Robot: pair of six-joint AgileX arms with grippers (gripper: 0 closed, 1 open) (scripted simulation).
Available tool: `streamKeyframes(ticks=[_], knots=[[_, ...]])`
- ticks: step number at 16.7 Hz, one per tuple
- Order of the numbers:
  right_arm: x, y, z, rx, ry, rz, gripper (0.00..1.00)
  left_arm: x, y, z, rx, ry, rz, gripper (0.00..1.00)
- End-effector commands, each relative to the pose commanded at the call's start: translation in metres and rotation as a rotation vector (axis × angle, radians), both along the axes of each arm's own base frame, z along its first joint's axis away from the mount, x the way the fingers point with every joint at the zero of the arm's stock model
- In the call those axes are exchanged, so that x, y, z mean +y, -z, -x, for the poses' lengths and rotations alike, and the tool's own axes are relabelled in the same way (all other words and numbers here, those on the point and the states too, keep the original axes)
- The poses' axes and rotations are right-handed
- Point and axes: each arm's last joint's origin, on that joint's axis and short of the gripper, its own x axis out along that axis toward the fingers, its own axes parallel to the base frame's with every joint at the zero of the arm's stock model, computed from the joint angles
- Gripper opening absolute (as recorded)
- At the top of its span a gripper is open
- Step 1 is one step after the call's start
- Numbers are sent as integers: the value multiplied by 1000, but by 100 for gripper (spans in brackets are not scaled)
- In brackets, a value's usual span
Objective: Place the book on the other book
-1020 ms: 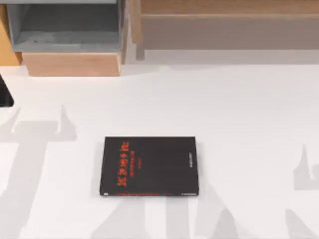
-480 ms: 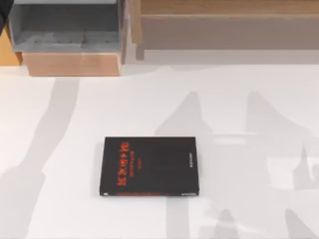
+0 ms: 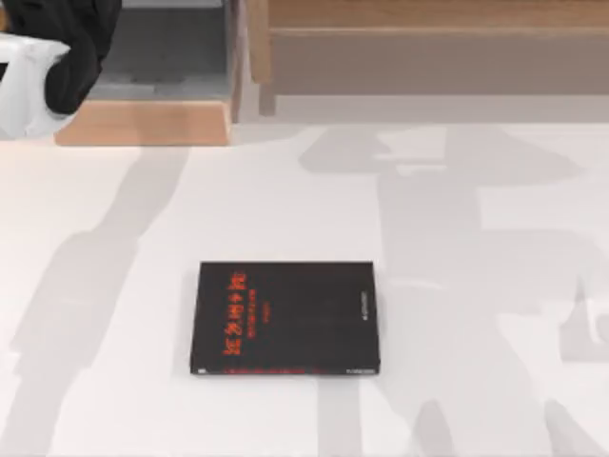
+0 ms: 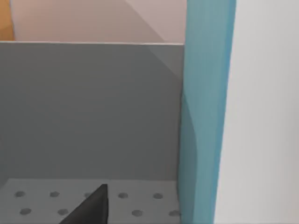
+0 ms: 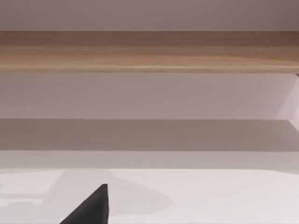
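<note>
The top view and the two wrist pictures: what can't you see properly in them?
- Light blue book, left wrist view: its cover runs off the picture's edges.
- Left gripper, top view: the black and white left arm at the far left corner hides its fingers.
- Flat black book with red characters, top view: pale edge text is too small to read.
- Right gripper, right wrist view: one dark fingertip shows, cut off.

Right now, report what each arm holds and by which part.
No hold can be confirmed. The left arm is at the grey shelf compartment, beside the upright light blue book; contact cannot be told.
</note>
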Motion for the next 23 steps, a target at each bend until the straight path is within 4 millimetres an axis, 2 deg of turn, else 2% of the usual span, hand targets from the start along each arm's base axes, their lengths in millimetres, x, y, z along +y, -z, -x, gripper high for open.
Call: streamKeyframes(ticks=[3,10,16,21,23], knots=[[0,0,0,0,0,0,100,-6,8,-10,-1,0,0,100],[0,0,0,0,0,0,100,-3,7,-13,-1,-2,0,100],[0,0,0,0,0,0,100,-5,8,-38,-2,-2,0,100],[0,0,0,0,0,0,100,-6,8,-40,-2,0,0,100],[0,0,0,0,0,0,100,-6,8,-40,-2,0,0,85]])
